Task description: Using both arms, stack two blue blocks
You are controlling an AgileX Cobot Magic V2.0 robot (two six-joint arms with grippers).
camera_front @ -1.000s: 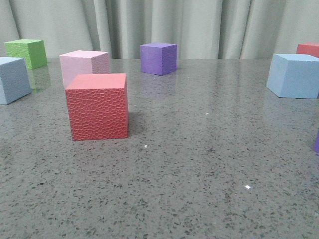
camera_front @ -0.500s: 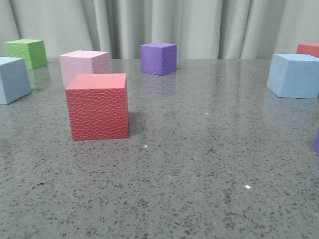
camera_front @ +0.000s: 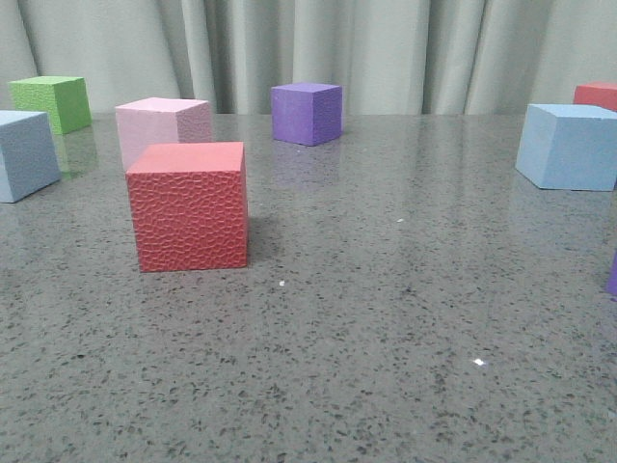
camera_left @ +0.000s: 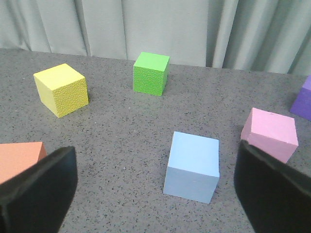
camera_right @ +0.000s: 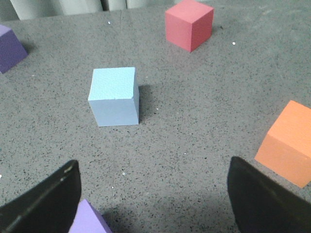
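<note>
Left gripper point(camera_left: 154, 194): hanging spread wide, gripping nothing, black fingers point(camera_left: 36, 187) framing the left blue block.
Right gripper point(camera_right: 154, 201): also gaping wide and empty, aiming toward the right blue block.
Left blue block point(camera_left: 191, 166): sitting on the grey bench point(camera_front: 386, 318), at the front view's left edge, near the pink cube point(camera_left: 270, 134).
Right blue block point(camera_right: 114, 96): resting well apart at the bench's right side.
Handling: probably light, soft foam; squeezing gently across two opposite smooth side faces, mid-height.
</note>
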